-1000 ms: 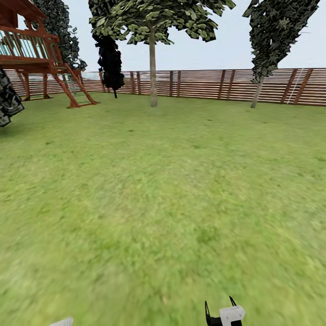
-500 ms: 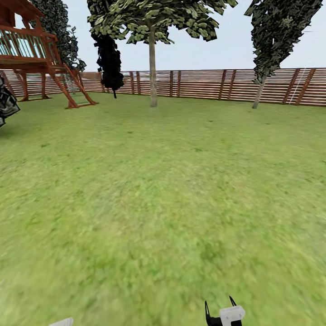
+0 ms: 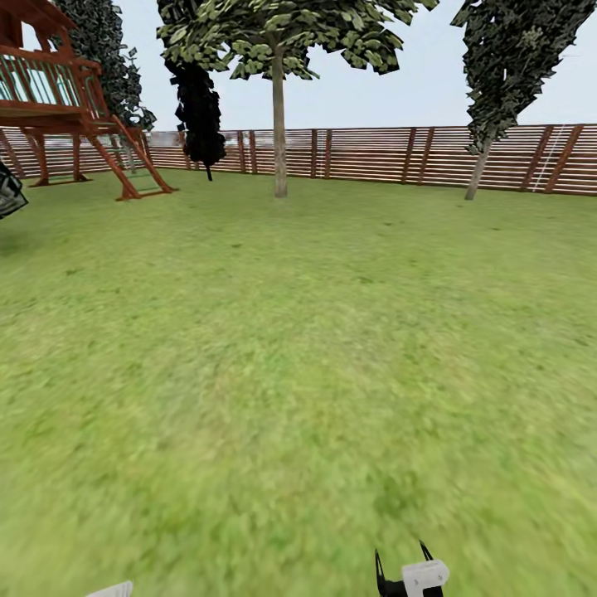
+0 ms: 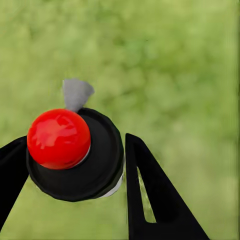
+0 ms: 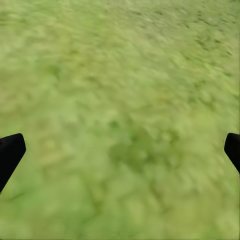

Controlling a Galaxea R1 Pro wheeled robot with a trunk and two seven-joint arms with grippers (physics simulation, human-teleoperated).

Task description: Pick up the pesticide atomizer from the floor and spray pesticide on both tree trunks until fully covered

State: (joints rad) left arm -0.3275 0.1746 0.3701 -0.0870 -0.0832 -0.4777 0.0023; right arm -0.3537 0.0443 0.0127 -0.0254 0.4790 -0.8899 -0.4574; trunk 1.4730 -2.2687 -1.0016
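Observation:
The pesticide atomizer [image 4: 97,167], a small black bottle with a red tip [image 4: 58,138], sits between the black fingers of my left gripper [image 4: 75,157], which is shut on it over blurred grass. My right gripper [image 5: 120,150] is open wide with only lawn between its fingers; its black fingertips and white body also show low in the head view [image 3: 404,565]. One of the trees [image 3: 282,37] stands far ahead by the fence, and its straight pale tree trunk [image 3: 279,133] rises from the lawn. The paved floor is out of view.
Green lawn [image 3: 298,348] stretches ahead to a reddish slat fence [image 3: 373,153]. A wooden playhouse [image 3: 58,99] stands at the far left. A near-black narrow tree [image 3: 197,108] is left of the trunk, and a dark leaning one [image 3: 506,66] at the right.
The whole head view has shifted a little: the playhouse and the dark shape at the left edge slid left, so the camera moved. Both grippers look unchanged.

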